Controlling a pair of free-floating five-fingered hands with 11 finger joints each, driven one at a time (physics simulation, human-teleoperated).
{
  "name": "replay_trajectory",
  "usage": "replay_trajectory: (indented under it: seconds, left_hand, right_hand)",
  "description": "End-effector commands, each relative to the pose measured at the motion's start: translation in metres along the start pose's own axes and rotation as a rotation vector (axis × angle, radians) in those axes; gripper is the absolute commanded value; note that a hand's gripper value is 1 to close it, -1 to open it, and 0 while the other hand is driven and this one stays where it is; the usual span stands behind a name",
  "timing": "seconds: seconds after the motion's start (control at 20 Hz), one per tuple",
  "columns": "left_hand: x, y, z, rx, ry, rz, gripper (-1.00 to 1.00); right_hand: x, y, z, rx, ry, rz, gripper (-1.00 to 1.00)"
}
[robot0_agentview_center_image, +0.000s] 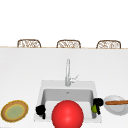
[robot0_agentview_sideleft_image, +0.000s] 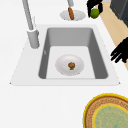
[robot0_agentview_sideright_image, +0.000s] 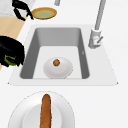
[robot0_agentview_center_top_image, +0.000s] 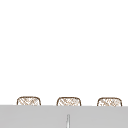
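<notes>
A red ball (robot0_agentview_center_image: 67, 114) sits nearest; right of it the right hand (robot0_agentview_center_image: 97, 103) curls around a green fruit (robot0_agentview_center_image: 94, 108). The left hand (robot0_agentview_center_image: 40, 110) hangs with fingers loosely spread.

A red ball (robot0_agentview_center_image: 67, 114) is blocking the middle front part of the sink basin (robot0_agentview_center_image: 50, 96) in the front view, its underside running off the bottom edge. The green fruit (robot0_agentview_sideright_image: 8, 60) is held in the right hand's fingers. The yellow-rimmed plate (robot0_agentview_sideleft_image: 107, 112) is being cropped in the left side view.
</notes>
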Motion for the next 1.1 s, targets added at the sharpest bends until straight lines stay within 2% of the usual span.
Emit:
replay_trajectory:
  seconds: [0.0,0.55,0.65,0.8,1.0,1.05]
  left_hand:
    - [0.000,0.000,0.000,0.000,0.000,0.000,0.00]
    - [0.000,0.000,0.000,0.000,0.000,0.000,0.00]
    - [0.000,0.000,0.000,0.000,0.000,0.000,0.00]
    - [0.000,0.000,0.000,0.000,0.000,0.000,0.00]
    - [0.000,0.000,0.000,0.000,0.000,0.000,0.00]
    - [0.000,0.000,0.000,0.000,0.000,0.000,0.00]
  right_hand:
    - [0.022,-0.008,-0.015,0.001,0.024,-0.013,1.00]
    - [0.092,-0.008,-0.077,0.021,0.017,-0.002,1.00]
    - [0.090,-0.015,-0.091,-0.001,0.062,-0.008,1.00]
    - [0.100,0.000,-0.120,0.022,0.060,-0.032,1.00]
    - [0.113,0.014,-0.158,0.044,0.051,-0.040,1.00]
    - [0.124,0.022,-0.163,0.044,0.041,-0.026,1.00]
